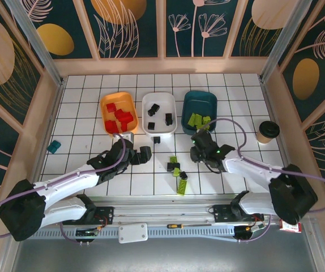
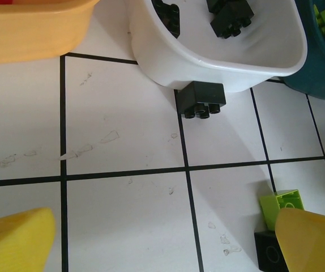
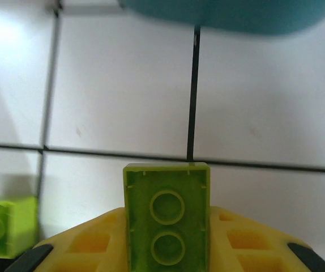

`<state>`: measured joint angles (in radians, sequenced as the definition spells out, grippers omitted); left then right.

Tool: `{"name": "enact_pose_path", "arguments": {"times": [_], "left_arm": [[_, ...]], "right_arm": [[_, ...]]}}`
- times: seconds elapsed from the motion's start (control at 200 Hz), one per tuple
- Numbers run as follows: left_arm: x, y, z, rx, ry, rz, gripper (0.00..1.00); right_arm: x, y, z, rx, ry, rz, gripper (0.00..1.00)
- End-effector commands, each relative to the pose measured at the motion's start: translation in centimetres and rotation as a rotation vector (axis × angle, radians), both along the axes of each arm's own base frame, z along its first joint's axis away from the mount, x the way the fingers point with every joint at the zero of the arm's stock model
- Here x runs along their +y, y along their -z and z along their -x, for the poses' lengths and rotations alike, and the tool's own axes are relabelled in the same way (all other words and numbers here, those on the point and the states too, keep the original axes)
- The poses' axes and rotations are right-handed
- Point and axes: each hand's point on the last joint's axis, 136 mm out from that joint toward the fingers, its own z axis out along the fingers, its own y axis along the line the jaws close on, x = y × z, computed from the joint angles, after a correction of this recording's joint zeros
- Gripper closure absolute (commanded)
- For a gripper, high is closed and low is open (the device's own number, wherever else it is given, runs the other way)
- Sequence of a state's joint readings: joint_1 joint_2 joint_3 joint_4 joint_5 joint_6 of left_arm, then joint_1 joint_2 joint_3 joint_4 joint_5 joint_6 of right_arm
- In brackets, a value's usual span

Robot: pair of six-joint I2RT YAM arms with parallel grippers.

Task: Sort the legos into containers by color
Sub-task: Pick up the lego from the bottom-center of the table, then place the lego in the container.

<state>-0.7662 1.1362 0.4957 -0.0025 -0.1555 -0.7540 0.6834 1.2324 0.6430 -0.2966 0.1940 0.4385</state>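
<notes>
Three shallow rounded plastic trays stand in a row across the upper middle of the overhead view. The orange tray (image 1: pixel 107 102) on the left holds about five red plastic bricks (image 1: pixel 121 116), bunched so the count is unsure. The white tray (image 1: pixel 146 100) in the middle holds three black bricks (image 1: pixel 168 118), and the dark teal tray (image 1: pixel 188 100) on the right holds what look like four lime green bricks (image 1: pixel 199 119). One loose black brick (image 2: pixel 203 99) lies on the white tiled surface (image 1: pixel 83 130), touching the near wall of the white tray. Lower, around the centre of the overhead view, lie two more loose black bricks (image 1: pixel 172 166) and about four lime green pieces (image 1: pixel 182 186), one of them long. One small teal block (image 1: pixel 54 147) sits at centre left, and one paper cup with a black lid (image 1: pixel 268 131) at centre right. The left gripper (image 2: pixel 163 243) stands wide, its yellow fingertips (image 2: pixel 15 241) in the bottom corners of its wrist view with nothing between them. The right gripper (image 3: pixel 166 258), just below the dark teal tray in the overhead view, is clamped on one upright lime green two-stud brick (image 3: pixel 166 209), its hollow underside facing the wrist camera. Another lime green brick (image 3: pixel 4 232) rests at the lower left of that view.
</notes>
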Motion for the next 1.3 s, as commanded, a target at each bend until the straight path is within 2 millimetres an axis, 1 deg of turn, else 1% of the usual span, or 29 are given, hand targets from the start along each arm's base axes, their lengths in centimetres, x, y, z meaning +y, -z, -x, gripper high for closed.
{"name": "enact_pose_path", "arguments": {"times": [0.0,0.06,0.1,0.15,0.195,0.255,0.27,0.375,0.43,0.435,0.44,0.521,0.586,0.606,0.641,0.671,0.696,0.731,0.776,0.851,0.921,0.946,0.971,1.051,1.081,1.091,1.116,1.256,1.296], "left_arm": [[-0.8,-0.3,-0.2,0.002,0.011,0.027,0.02],[-0.9,-0.4,-0.3,0.001,0.013,0.032,0.02],[-1.0,-0.4,-0.3,0.003,0.013,0.034,0.02],[-1.0,-0.4,-0.3,0.003,0.016,0.035,0.01],[-1.1,-0.5,-0.3,0.003,0.018,0.036,0.01],[-1.2,-0.5,-0.3,0.006,0.019,0.035,0.02],[-1.2,-0.5,-0.3,0.007,0.022,0.034,0.02],[-1.4,-0.5,-0.3,0.014,0.032,0.031,0.01],[-1.5,-0.5,-0.2,0.017,0.039,0.033,0.01],[-1.5,-0.5,-0.2,0.018,0.039,0.032,0.01],[-1.5,-0.5,-0.2,0.018,0.038,0.032,0.01],[-1.8,-0.5,-0.1,0.021,0.055,0.037,0.01],[-2.1,-0.6,0.0,0.023,0.071,0.043,0.01],[-2.1,-0.5,0.1,0.024,0.075,0.04,0.01],[-2.3,-0.4,0.1,0.025,0.083,0.038,0.01],[-2.4,-0.4,0.2,0.026,0.089,0.034,0.01],[-2.6,-0.4,0.2,0.026,0.095,0.03,0.02],[-2.8,-0.3,0.2,0.028,0.106,0.021,0.01],[-3.2,-0.2,0.3,0.032,0.12,0.01,0.01],[-4.1,-0.1,0.6,0.027,0.151,-0.005,0.01],[-5.1,-0.1,0.9,0.023,0.182,-0.019,0.02],[-5.4,-0.1,1.0,0.02,0.193,-0.021,0.01],[-5.7,-0.1,1.1,0.022,0.204,-0.023,0.02],[-6.6,0.1,1.2,0.02,0.228,-0.034,0.02],[-6.7,0.3,1.2,0.023,0.231,-0.042,0.02],[-6.8,0.4,1.1,0.023,0.232,-0.043,0.02],[-7.0,0.4,1.1,0.023,0.237,-0.045,0.03],[-8.2,0.5,0.5,0.019,0.267,-0.043,0.07],[-8.8,0.4,0.3,0.014,0.285,-0.043,0.07]], "right_arm": [[0.8,-7.0,-3.4,-0.181,0.003,-0.081,0.8],[1.0,-9.2,-4.9,-0.232,0.013,-0.118,0.81],[1.2,-10.0,-5.9,-0.25,0.021,-0.139,0.81],[1.3,-10.6,-7.4,-0.269,0.036,-0.147,0.81],[1.4,-10.5,-8.8,-0.275,0.052,-0.148,0.81],[2.2,-9.8,-10.3,-0.267,0.053,-0.144,0.81],[1.4,-9.7,-11.2,-0.266,0.08,-0.14,0.81],[1.1,-7.8,-14.2,-0.238,0.117,-0.117,0.8],[1.0,-7.0,-15.4,-0.225,0.132,-0.108,0.79],[0.9,-6.6,-15.5,-0.218,0.134,-0.104,0.79],[0.9,-6.9,-15.7,-0.223,0.136,-0.107,0.79],[0.9,-6.3,-16.9,-0.217,0.148,-0.103,0.76],[1.0,-6.1,-17.7,-0.217,0.153,-0.107,0.68],[1.1,-6.2,-17.9,-0.221,0.152,-0.11,0.63],[1.3,-6.4,-18.3,-0.223,0.15,-0.113,0.49],[1.2,-6.4,-18.6,-0.221,0.153,-0.11,0.4],[1.3,-6.5,-18.7,-0.22,0.153,-0.106,0.36],[1.4,-6.9,-18.9,-0.226,0.154,-0.11,0.33],[1.5,-7.8,-18.8,-0.24,0.148,-0.122,0.31],[1.7,-9.0,-17.9,-0.263,0.136,-0.139,0.29],[2.1,-9.8,-16.4,-0.277,0.114,-0.154,0.29],[2.2,-9.6,-15.8,-0.273,0.108,-0.152,0.29],[2.3,-9.8,-15.1,-0.28,0.099,-0.156,0.29],[2.8,-9.3,-12.4,-0.273,0.067,-0.153,0.29],[2.4,-9.1,-11.7,-0.268,0.068,-0.149,0.29],[2.9,-8.9,-11.1,-0.265,0.055,-0.149,0.29],[3.0,-8.6,-10.2,-0.258,0.047,-0.143,0.29],[2.5,-7.2,-6.0,-0.238,0.029,-0.142,0.29],[2.2,-7.0,-5.3,-0.233,0.034,-0.148,0.29]]}}
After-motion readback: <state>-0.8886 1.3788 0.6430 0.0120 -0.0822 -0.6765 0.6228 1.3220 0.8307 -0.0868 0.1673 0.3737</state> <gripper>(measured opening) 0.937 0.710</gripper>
